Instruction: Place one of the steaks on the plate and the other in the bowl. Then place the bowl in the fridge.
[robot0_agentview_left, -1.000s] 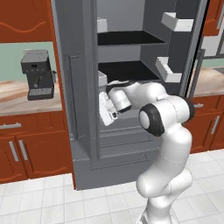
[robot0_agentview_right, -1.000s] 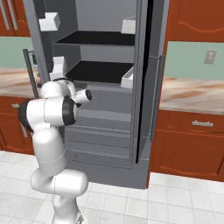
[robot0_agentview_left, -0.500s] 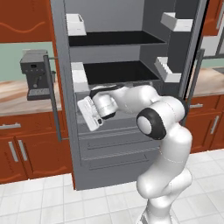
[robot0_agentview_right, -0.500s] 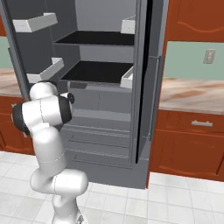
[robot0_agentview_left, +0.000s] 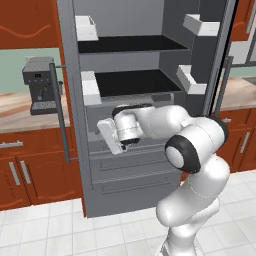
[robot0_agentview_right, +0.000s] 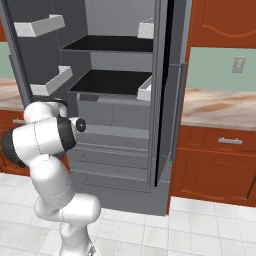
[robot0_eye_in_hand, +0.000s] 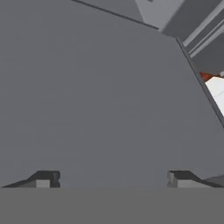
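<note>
With the fridge (robot0_agentview_left: 150, 80) open and its shelves bare, my pincer (robot0_eye_in_hand: 112, 177) hangs spread and empty at the left door — I'd back off smoothly, then fetch the bowl.

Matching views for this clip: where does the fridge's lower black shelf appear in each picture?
Left base view: lower black shelf sits centre, just above the arm's hand.
Right base view: the shelf sits upper centre-left, above and right of the arm.
Hand view: I cannot make it out; plain grey surface ahead.
Shared landmark: the white door bin on the fridge's left door beside that shelf.
</note>
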